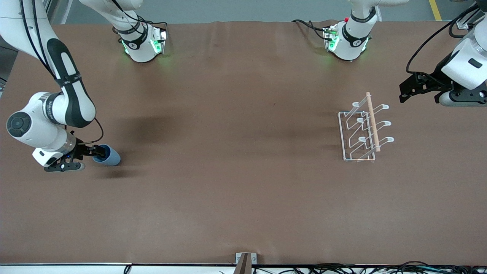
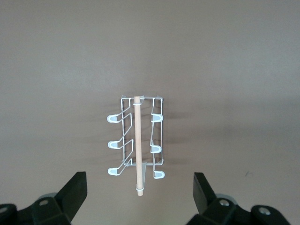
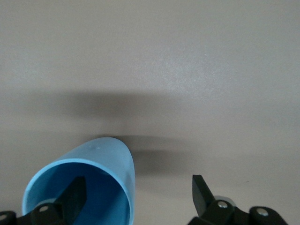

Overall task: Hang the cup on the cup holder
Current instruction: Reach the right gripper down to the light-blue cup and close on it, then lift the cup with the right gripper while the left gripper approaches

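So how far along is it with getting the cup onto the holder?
Early. Nothing is hung: the cup holder has bare prongs. In hand: the right gripper has one finger inside the cup, the other outside its wall, not visibly closed. Left: grip, carry, hang. The left gripper waits open near the holder.

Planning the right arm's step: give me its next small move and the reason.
Probably close the right gripper on the cup. One finger is already inside the rim, the other outside its wall, and the jaws are open, so the cup is not yet held. The cup holder stands toward the left arm's end, where the left gripper waits open.
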You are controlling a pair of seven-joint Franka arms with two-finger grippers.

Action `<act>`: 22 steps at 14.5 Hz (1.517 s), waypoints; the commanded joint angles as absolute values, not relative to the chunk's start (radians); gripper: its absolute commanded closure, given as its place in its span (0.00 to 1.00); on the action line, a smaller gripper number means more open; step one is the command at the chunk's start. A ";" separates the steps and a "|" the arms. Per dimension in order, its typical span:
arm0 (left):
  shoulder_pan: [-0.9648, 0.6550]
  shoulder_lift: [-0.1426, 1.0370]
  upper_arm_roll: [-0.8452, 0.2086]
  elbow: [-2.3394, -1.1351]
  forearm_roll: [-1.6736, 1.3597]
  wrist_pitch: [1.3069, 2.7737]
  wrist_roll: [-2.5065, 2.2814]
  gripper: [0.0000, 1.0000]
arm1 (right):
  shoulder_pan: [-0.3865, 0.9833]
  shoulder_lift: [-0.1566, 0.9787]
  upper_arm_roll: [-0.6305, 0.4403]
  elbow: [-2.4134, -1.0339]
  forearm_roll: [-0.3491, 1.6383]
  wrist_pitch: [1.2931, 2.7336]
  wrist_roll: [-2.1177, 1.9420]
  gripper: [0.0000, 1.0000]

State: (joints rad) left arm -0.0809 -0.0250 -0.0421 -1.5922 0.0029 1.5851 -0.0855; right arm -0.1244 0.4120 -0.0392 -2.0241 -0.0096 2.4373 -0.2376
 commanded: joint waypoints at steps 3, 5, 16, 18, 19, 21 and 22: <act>-0.084 -0.025 -0.044 -1.592 0.005 1.594 -0.101 0.00 | -0.143 0.419 -0.025 -2.036 0.027 2.442 -0.252 0.78; -0.084 -0.021 -0.044 -1.592 0.005 1.594 -0.101 0.00 | -0.141 0.419 -0.025 -2.033 0.061 2.441 -0.250 1.00; -0.087 -0.012 -0.046 -1.589 0.003 1.598 -0.100 0.00 | -0.124 0.283 -0.021 -1.899 0.190 2.117 -0.233 1.00; -0.087 -0.014 -0.046 -1.588 0.002 1.597 -0.083 0.00 | -0.085 0.240 -0.021 -1.899 0.332 2.021 -0.233 1.00; -0.084 -0.012 -0.046 -1.586 0.002 1.597 -0.077 0.00 | -0.075 0.224 -0.020 -1.896 0.385 1.976 -0.232 1.00; -0.086 -0.012 -0.046 -1.586 0.002 1.597 -0.069 0.00 | -0.043 0.207 -0.015 -1.894 0.518 1.883 -0.232 1.00; -0.089 -0.011 -0.046 -1.585 0.002 1.598 -0.068 0.00 | -0.026 0.204 -0.015 -1.894 0.576 1.834 -0.227 1.00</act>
